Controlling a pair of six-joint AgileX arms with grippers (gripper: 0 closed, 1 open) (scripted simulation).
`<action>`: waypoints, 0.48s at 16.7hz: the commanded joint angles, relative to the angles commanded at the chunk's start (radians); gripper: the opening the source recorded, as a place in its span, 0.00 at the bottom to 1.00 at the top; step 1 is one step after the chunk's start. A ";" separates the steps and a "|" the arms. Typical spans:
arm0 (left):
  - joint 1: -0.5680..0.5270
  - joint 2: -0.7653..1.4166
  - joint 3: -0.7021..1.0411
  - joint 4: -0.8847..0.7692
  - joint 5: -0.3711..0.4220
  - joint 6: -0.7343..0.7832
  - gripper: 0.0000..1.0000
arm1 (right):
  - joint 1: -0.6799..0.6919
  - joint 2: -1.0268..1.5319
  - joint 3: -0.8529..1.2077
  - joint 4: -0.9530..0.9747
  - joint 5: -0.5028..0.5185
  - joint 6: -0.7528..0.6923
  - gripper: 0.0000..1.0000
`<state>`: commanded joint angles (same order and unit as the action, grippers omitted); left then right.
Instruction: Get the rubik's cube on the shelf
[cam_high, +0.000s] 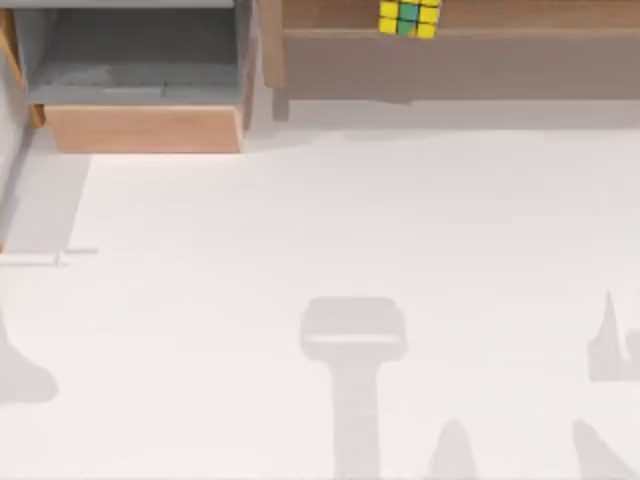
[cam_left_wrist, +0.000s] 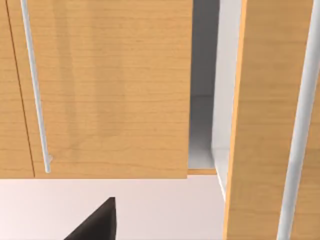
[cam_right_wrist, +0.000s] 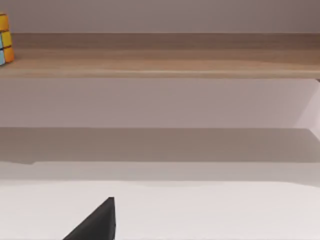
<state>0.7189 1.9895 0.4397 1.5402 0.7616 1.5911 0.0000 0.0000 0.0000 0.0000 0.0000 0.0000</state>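
The rubik's cube (cam_high: 409, 17), yellow with a few green squares, rests on the long wooden shelf (cam_high: 520, 20) at the back of the table, a little right of centre. From the right wrist view the rubik's cube (cam_right_wrist: 4, 39) stands on the shelf plank (cam_right_wrist: 165, 55), with nothing touching it. A dark part of my right gripper (cam_right_wrist: 95, 224) hangs low over the white table, well short of the shelf. A dark part of my left gripper (cam_left_wrist: 95, 224) hangs over the table in front of a wooden cabinet.
A grey box compartment with a light wood front (cam_high: 140, 128) stands at the back left. In the left wrist view, a cabinet door (cam_left_wrist: 115, 90) carries a metal bar handle (cam_left_wrist: 35, 90), beside a narrow gap (cam_left_wrist: 202, 100). Arm shadows (cam_high: 352, 340) lie on the white table.
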 joint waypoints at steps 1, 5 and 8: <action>-0.003 0.002 0.003 -0.002 -0.003 0.000 1.00 | 0.000 0.000 0.000 0.000 0.000 0.000 1.00; -0.050 0.027 0.063 -0.038 -0.050 -0.001 1.00 | 0.000 0.000 0.000 0.000 0.000 0.000 1.00; -0.060 0.033 0.076 -0.045 -0.060 -0.001 1.00 | 0.000 0.000 0.000 0.000 0.000 0.000 1.00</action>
<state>0.6589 2.0222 0.5157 1.4948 0.7017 1.5897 0.0000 0.0000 0.0000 0.0000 0.0000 0.0000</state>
